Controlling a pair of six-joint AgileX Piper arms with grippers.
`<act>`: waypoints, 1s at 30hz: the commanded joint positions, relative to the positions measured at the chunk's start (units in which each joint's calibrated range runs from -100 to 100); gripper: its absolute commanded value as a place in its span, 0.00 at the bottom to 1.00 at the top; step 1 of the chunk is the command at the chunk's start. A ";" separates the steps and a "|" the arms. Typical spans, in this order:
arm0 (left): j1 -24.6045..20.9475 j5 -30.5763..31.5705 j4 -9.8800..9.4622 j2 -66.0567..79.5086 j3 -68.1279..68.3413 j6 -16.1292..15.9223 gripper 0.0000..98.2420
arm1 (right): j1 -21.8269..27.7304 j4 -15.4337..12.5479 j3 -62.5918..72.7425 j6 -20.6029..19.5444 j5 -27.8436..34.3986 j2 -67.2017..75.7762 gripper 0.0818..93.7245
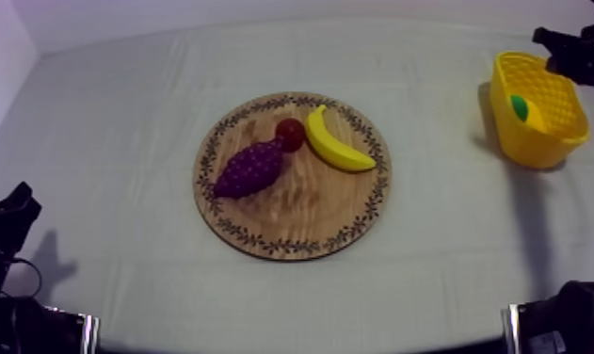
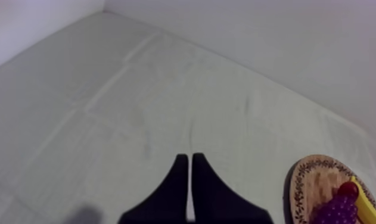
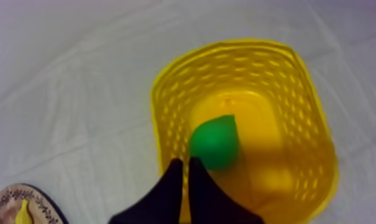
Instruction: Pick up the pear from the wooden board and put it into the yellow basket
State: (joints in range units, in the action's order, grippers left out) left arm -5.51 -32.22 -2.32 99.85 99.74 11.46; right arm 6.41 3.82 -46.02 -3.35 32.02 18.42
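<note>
One pear point(image 3: 214, 142), green, down inside the yellow basket point(image 3: 166, 95), lying on the floor close to one wall, not on the wooden board point(image 1: 291, 226). Judged done, or very nearly so. Just above the basket's rim, beside the pear, right gripper point(image 3: 186, 162) with both fingers pressed together into a narrow wedge, clamped on nothing. Likewise closed and empty, left gripper point(image 2: 187, 158), low over bare cloth, well apart from the board. Probably light, hollow toy plastic: stiff, smooth, a little slippery, hardly fragile, apt to roll on the round belly. For any fresh grasp, best taken across the wide lower body, one finger on each opposite side, not at the tapering top, prone to squirting out under pressure. On the board: bunch of grapes point(image 1: 250, 169), small red fruit point(image 1: 290, 133), banana point(image 1: 336, 143), close together, none of concern here.
</note>
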 commanded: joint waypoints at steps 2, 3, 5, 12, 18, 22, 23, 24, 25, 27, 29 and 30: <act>-0.02 -0.03 0.00 -0.02 0.03 -0.01 0.00 | -0.63 -0.59 -2.84 1.21 -1.45 7.05 0.00; -0.02 -0.03 0.00 -0.02 0.03 -0.01 0.00 | -0.85 -0.69 -4.11 1.52 -2.20 8.68 0.00; -0.02 -0.03 0.00 -0.02 0.03 -0.01 0.00 | -1.08 -0.90 -6.99 2.23 -3.96 11.78 0.00; -0.02 -0.03 0.00 -0.02 0.03 -0.01 0.00 | -0.47 -1.25 -18.88 3.34 -9.15 22.28 0.00; -0.02 -0.03 0.00 -0.02 0.03 -0.01 0.00 | 1.35 -1.11 -30.21 3.62 -13.64 32.87 0.00; -0.02 -0.03 0.00 -0.02 0.03 -0.01 0.00 | 1.63 -0.72 -36.15 3.78 -13.46 40.58 0.00; -0.02 -0.03 0.00 -0.02 0.03 -0.01 0.00 | 1.47 -0.49 -37.33 3.67 -12.91 42.64 0.00; -0.02 -0.03 0.00 -0.02 0.03 -0.01 0.00 | 1.19 -0.18 -38.39 3.48 -12.13 44.80 0.00; -0.02 -0.03 0.00 -0.02 0.03 -0.01 0.00 | 0.84 0.20 -39.36 3.22 -11.21 46.92 0.00; -0.02 -0.03 0.00 -0.02 0.03 -0.01 0.00 | -0.12 0.94 -40.94 2.59 -8.77 51.14 0.00; -0.02 -0.03 0.00 -0.02 0.03 -0.01 0.00 | -1.29 1.73 -42.24 1.89 -6.23 55.11 0.00; -0.02 -0.03 0.00 -0.02 0.03 -0.01 0.00 | -1.86 2.21 -42.92 1.48 -5.16 56.94 0.00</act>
State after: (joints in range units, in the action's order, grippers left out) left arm -5.51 -32.22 -2.32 99.85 99.74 11.46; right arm 5.35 5.51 -88.09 -1.35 25.23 69.33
